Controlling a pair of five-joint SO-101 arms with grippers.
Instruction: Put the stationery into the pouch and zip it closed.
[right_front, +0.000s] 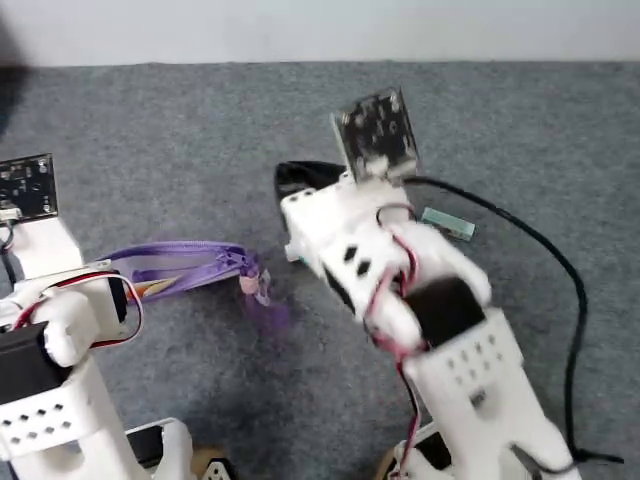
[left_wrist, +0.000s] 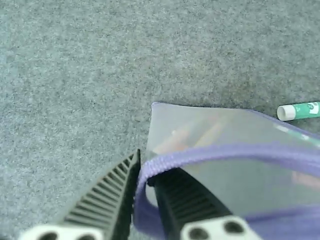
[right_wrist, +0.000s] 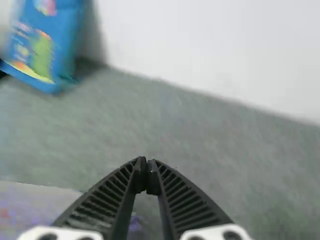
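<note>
A translucent pouch (left_wrist: 215, 145) with a purple zip edge is held up above the grey carpet, and orange items show faintly inside it. My left gripper (left_wrist: 145, 172) is shut on the pouch's purple edge at one end. From above, the pouch (right_front: 190, 265) stretches from the left arm toward the middle, with its zip pull (right_front: 255, 285) at the free end. A flat teal item lies on the carpet beyond the right arm; a green and white glue stick (left_wrist: 299, 111) lies just past the pouch. My right gripper (right_wrist: 146, 175) is shut on nothing, raised above the carpet and facing the wall.
A blue box (right_wrist: 45, 45) leans against the white wall (right_wrist: 215, 50). A black cable (right_front: 545, 250) loops across the carpet to the right of the right arm. Grey carpet (right_front: 180, 140) covers the whole work area.
</note>
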